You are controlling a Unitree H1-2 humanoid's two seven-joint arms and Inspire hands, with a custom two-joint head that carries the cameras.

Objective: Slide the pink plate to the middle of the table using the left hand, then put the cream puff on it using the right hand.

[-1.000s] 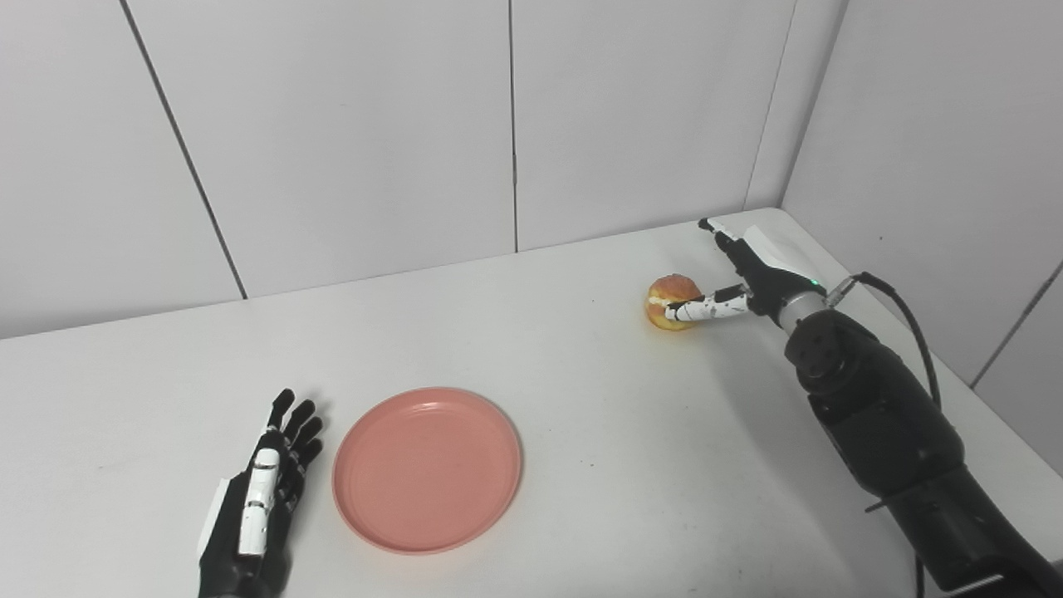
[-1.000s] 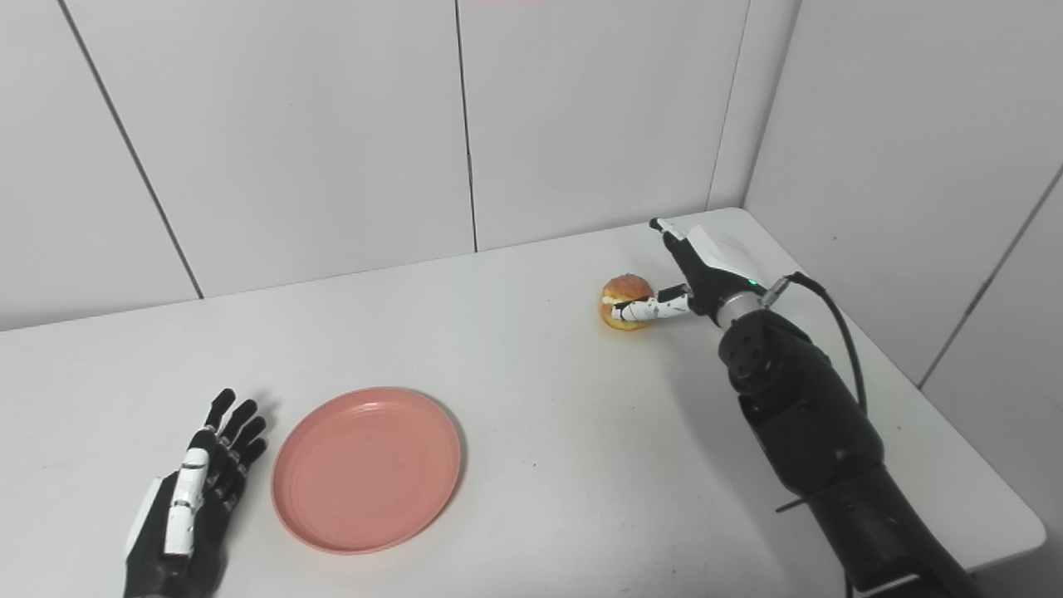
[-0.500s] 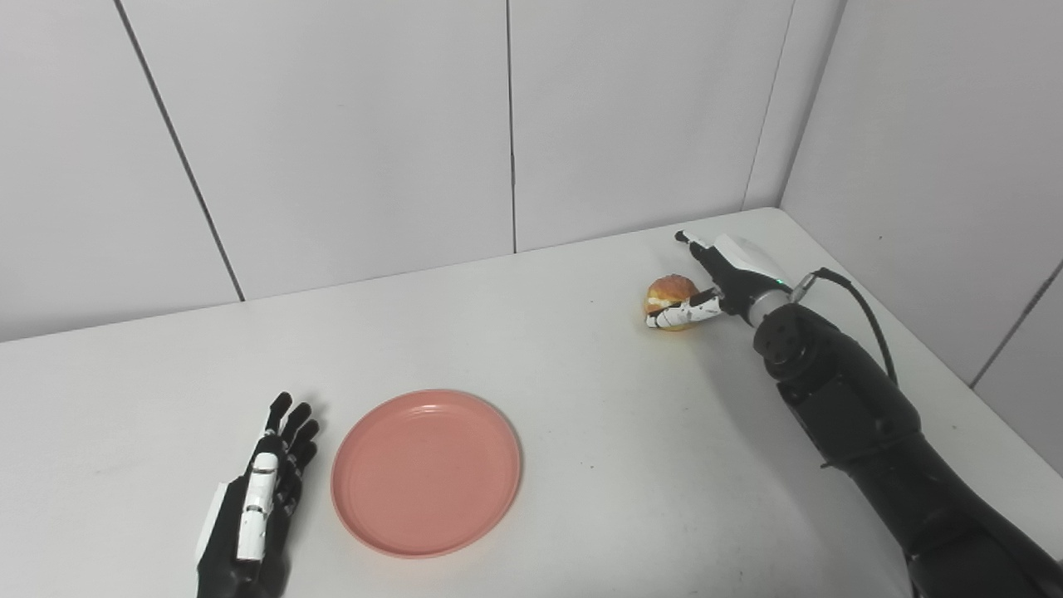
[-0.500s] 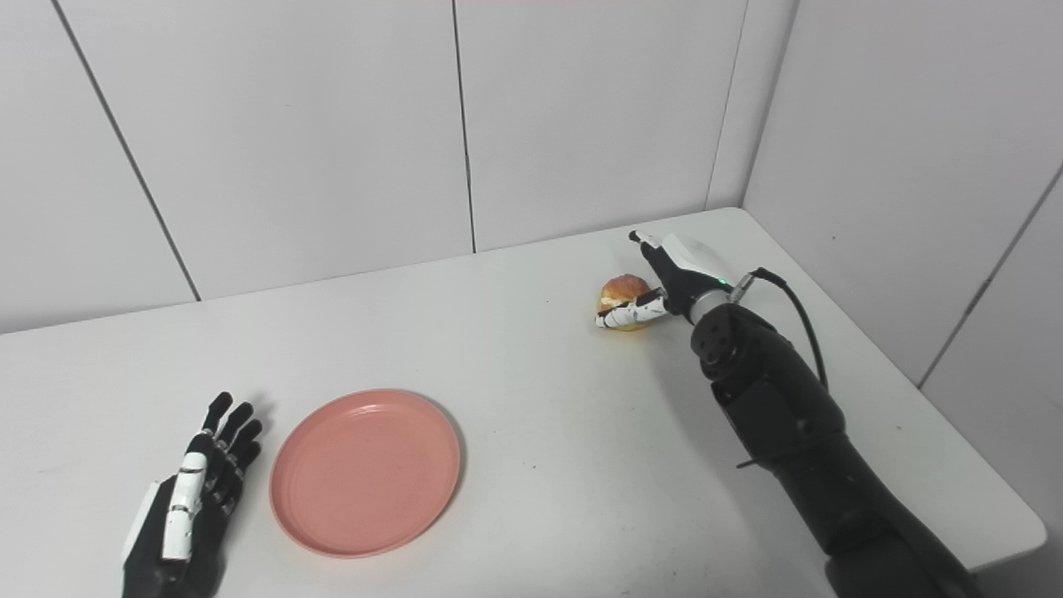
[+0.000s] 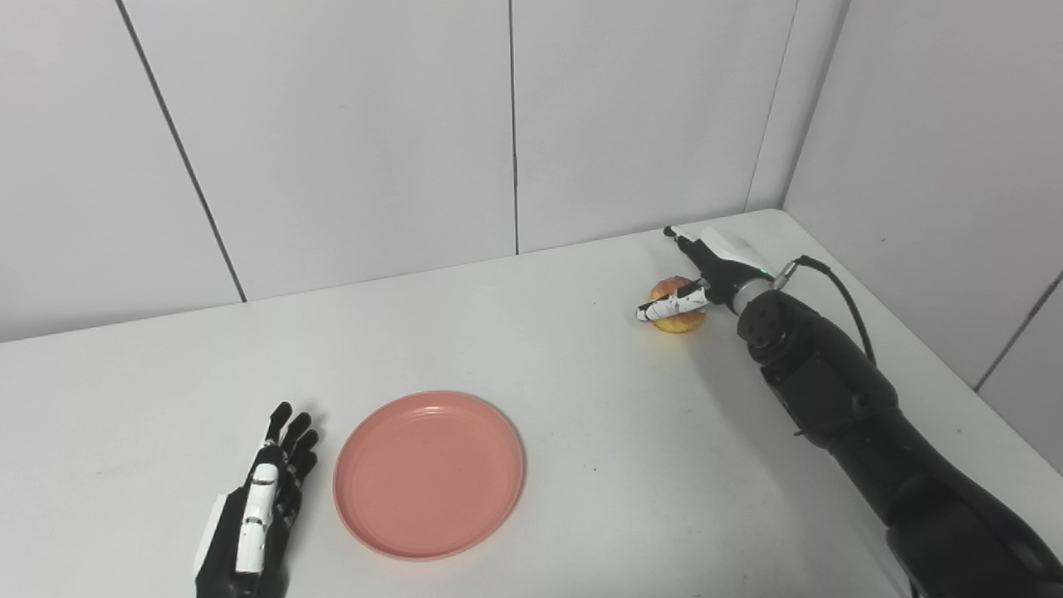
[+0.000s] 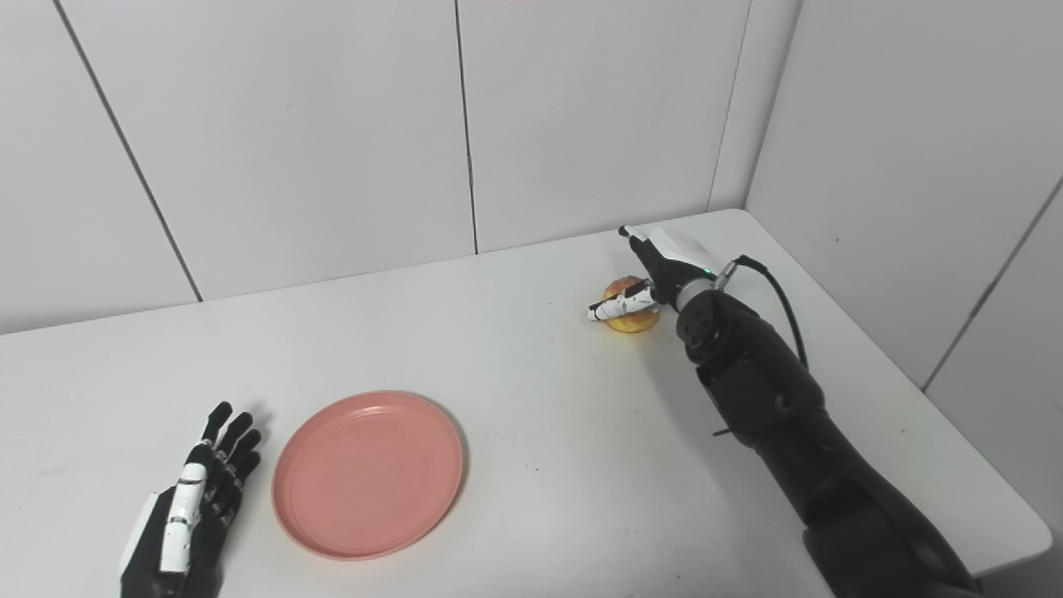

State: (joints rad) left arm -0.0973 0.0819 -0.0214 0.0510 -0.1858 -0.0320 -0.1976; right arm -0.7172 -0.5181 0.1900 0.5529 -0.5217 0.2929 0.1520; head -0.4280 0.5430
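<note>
1. The table is white and set into a corner of pale panelled walls.

2. The plate is pink, round and shallow. It lies flat on the near left part of the table, left of the middle, with nothing on it.

3. The left hand rests on the table just beside the plate's left rim, a narrow strip of bare table between them. Its fingers are stretched forward and only slightly spread — it holds nothing and does not touch the plate.

4. The puff sits toward the far right corner of the table, well apart from the plate. It is golden brown, and only part of it shows behind the right hand.

5. The right hand is at the puff, its arm reaching in from the lower right. The thumb lies across the puff's near side, touching it, while the other fingers extend above and behind it toward the wall.

6. The fingers are apart around the puff rather than clamped on it — whether those behind touch it cannot be told from either view. The puff appears to rest on the table.
</note>
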